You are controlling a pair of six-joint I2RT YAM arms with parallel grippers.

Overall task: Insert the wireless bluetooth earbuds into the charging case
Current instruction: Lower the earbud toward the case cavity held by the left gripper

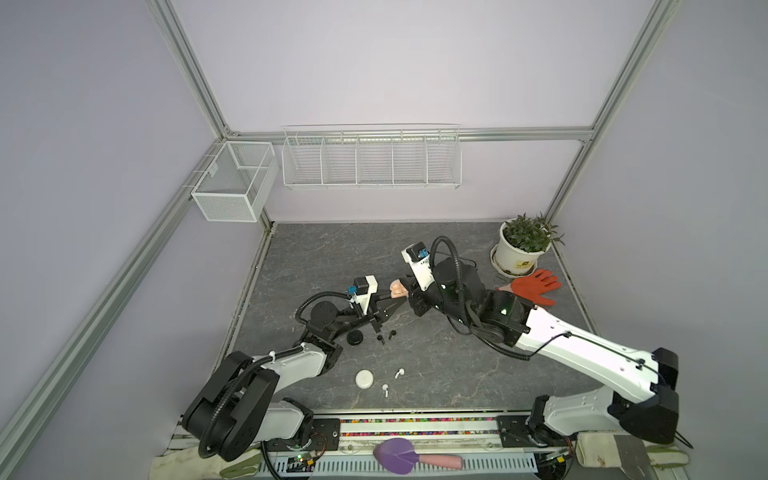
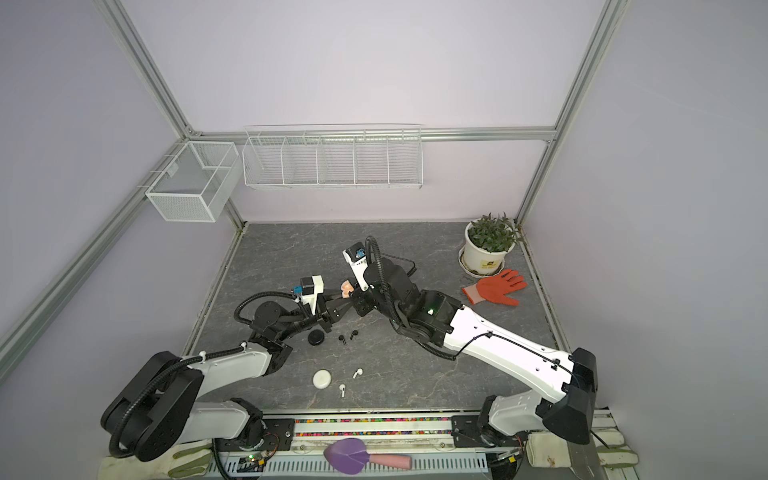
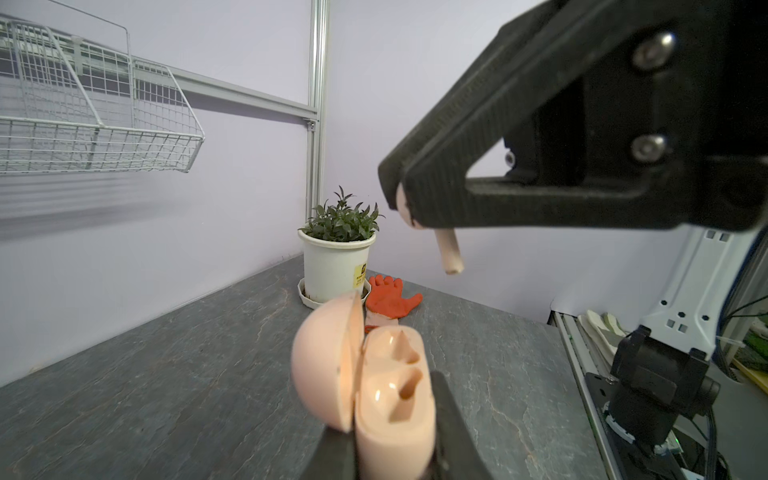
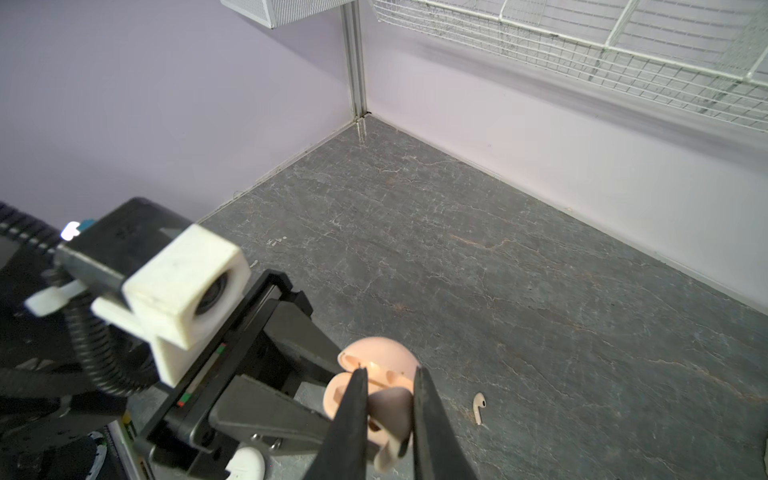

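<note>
My left gripper (image 3: 395, 451) is shut on the pale pink charging case (image 3: 390, 386), held off the table with its lid hinged open and both sockets empty. Just above the case, my right gripper (image 4: 390, 374) is shut on a pale pink earbud (image 4: 388, 415), whose stem (image 3: 449, 253) hangs below the fingertips. The other pink earbud (image 4: 478, 407) lies on the table beside them. In both top views the case (image 1: 397, 289) (image 2: 346, 288) shows between the two grippers. Two black earbuds (image 1: 380, 338) (image 1: 392, 333) and two white earbuds (image 1: 400, 372) (image 1: 385, 390) lie nearer the front.
A black round case (image 1: 355, 337) and a white round case (image 1: 365, 379) rest shut on the grey slab. A potted plant (image 1: 521, 249) and an orange glove (image 1: 534, 286) sit at the back right. Wire baskets (image 1: 370, 160) and a mesh box (image 1: 232, 183) hang on the walls.
</note>
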